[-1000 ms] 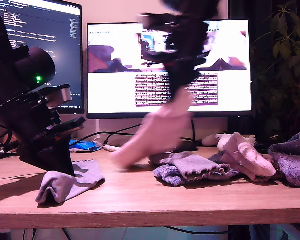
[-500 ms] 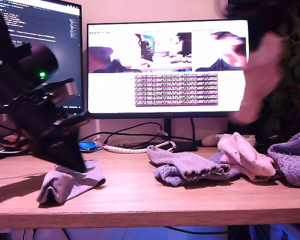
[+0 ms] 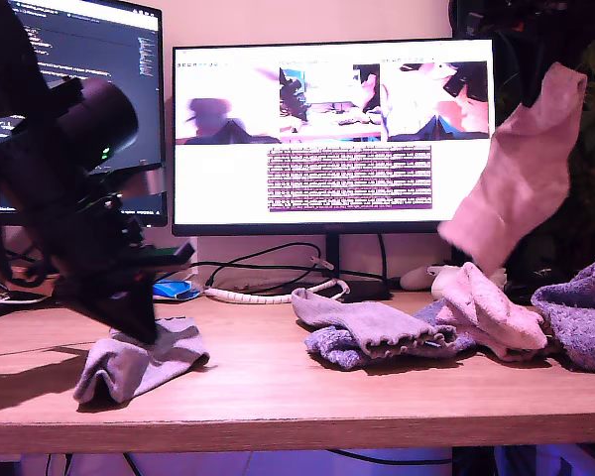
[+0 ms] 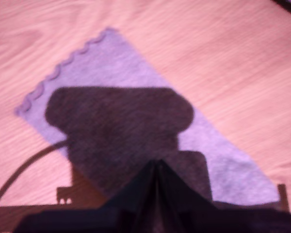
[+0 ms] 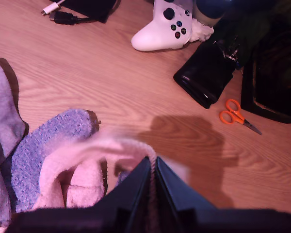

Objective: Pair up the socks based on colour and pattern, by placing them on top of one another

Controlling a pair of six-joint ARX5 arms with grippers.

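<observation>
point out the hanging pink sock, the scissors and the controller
hanging pink sock [image 3: 521, 169], exterior view, middle of the dangling body
scissors [image 5: 231, 115], second wrist view, orange handle loops
controller [image 5: 165, 26], second wrist view, middle of the white shell

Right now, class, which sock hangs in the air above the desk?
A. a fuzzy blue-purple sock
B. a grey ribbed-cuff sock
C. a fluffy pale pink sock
C: the pale pink sock dangles off the desk at the exterior view's right, pinched in my second gripper.
</observation>
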